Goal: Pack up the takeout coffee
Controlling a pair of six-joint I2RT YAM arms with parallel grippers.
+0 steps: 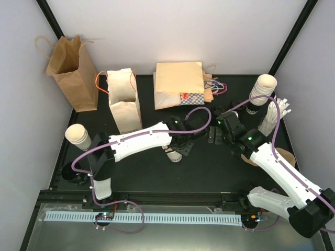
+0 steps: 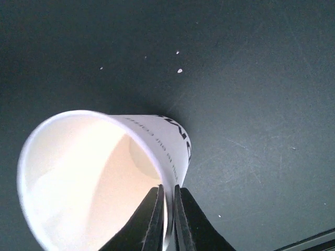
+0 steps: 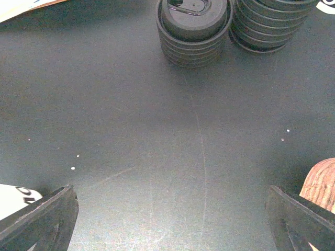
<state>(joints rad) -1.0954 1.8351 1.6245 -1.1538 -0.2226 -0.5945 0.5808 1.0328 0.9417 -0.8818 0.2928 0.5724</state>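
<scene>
A lidless cream-white paper cup [image 2: 94, 178] fills the left wrist view, its open mouth toward the camera and its base near the black table. My left gripper [image 2: 167, 209] is shut on the cup's wall, one finger inside and one outside. From above, the cup [image 1: 173, 156] peeks out under the left gripper [image 1: 177, 145] at mid-table. My right gripper [image 3: 170, 214] hangs open over bare table, short of two stacks of black lids [image 3: 193, 29]. The overhead view shows the right gripper [image 1: 213, 134] to the right of the cup. The takeout coffee is out of view.
A brown and a white paper bag [image 1: 73, 68] [image 1: 123, 99] stand at the back left, and flat bags [image 1: 178, 83] lie at the back centre. Stacked cups stand at the left [image 1: 78, 135] and back right [image 1: 261, 90]. A brown sleeve [image 3: 320, 180] lies by the right finger.
</scene>
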